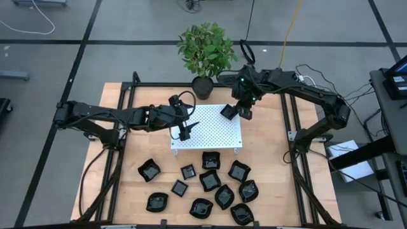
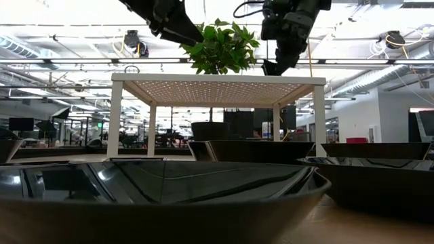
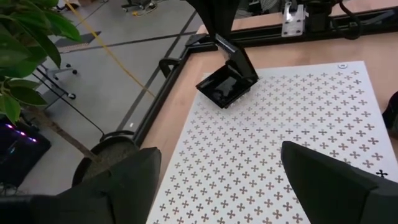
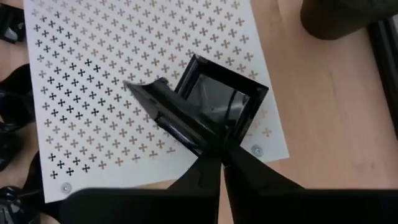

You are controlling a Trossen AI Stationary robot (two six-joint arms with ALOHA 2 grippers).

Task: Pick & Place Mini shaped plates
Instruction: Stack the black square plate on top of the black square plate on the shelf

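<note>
Right claw (image 4: 214,146) pinching square plate (image 4: 217,102), above white platform (image 4: 93,81)

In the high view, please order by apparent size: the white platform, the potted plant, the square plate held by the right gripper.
1. White platform
2. Potted plant, somewhat smaller
3. Square plate, clearly smallest

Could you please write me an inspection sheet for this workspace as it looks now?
Surface: wooden table carrying a white perforated platform.
Job's things: a dozen or so mini plates lie on the wood; one square plate is held tilted over the platform.
Clutter: potted plant at the far edge.
Grippers: right gripper shut on the square plate; left gripper open, empty, over the platform.
Cables: loose leads on the floor.
Surroundings: open office; no people seen.
</note>
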